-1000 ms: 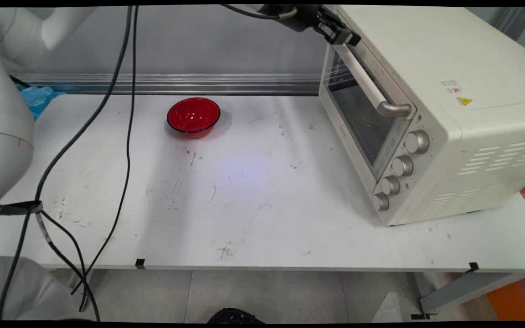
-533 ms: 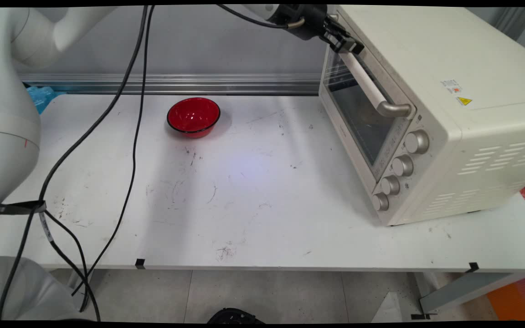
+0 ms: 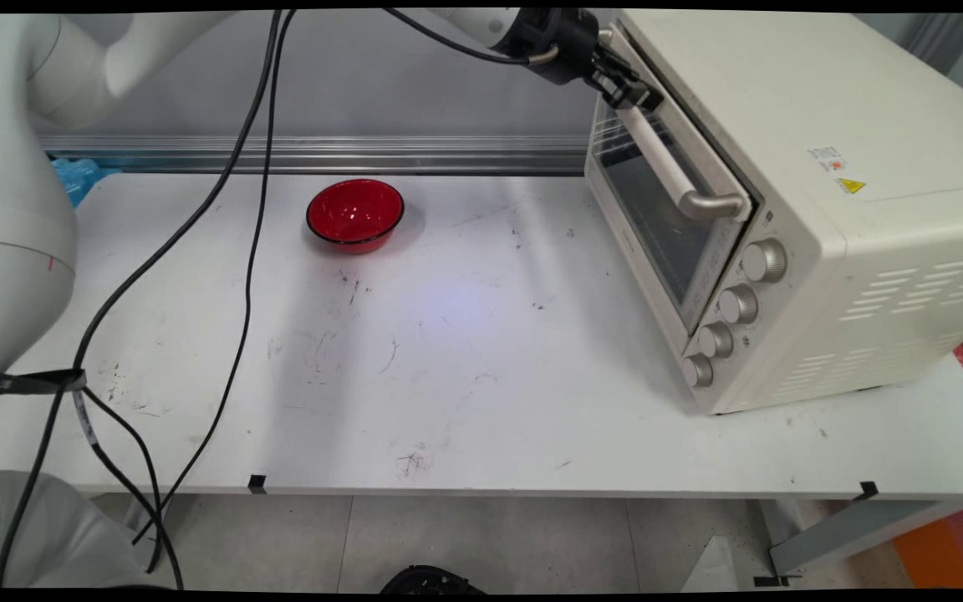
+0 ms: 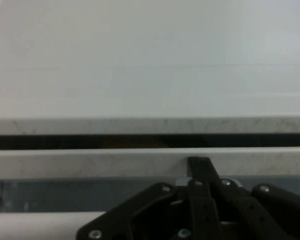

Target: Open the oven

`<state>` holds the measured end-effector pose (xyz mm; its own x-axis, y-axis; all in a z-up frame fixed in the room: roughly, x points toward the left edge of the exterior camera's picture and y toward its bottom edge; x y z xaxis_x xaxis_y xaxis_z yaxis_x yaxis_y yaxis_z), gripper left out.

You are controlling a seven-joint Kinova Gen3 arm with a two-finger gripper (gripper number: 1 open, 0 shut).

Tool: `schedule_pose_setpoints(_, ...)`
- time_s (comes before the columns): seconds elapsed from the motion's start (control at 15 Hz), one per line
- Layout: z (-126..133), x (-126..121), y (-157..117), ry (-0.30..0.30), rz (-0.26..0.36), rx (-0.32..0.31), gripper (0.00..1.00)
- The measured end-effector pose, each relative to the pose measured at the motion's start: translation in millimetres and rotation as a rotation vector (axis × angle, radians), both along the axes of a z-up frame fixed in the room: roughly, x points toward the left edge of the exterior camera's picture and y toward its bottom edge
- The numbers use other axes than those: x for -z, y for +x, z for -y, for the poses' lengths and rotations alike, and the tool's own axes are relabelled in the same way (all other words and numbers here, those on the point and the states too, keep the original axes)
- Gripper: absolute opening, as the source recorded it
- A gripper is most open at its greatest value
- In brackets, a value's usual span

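Note:
A cream toaster oven [image 3: 824, 125] stands on the right of the table, its glass door [image 3: 657, 209] facing left. My black gripper [image 3: 634, 90] is at the far end of the door's handle [image 3: 665, 159], by the door's top edge. The door is ajar, with a thin dark gap along its top. In the hand view the gripper [image 4: 200, 162] looks shut, its tips lying against the door's top rim [image 4: 90, 162], below the dark gap [image 4: 90, 141]. The handle [image 4: 35, 225] runs under the linkage. Nothing shows between the fingers.
A red bowl [image 3: 355, 213] sits at the back of the white table [image 3: 465, 376], left of the oven. Black cables [image 3: 239, 251] hang down over the table's left part. Several knobs [image 3: 736, 303] line the oven's front right.
The gripper has come down and slightly left at the handle's far end. The door's top has tipped away from the oven body, opening a thin gap.

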<state>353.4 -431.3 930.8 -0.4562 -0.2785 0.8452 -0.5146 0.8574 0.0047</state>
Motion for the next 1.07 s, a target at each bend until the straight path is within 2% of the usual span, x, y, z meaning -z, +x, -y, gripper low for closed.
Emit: schedule_pose_setpoints(1.07,-23.1,-6.5,48.1,0.005,0.036,0.012,0.00)
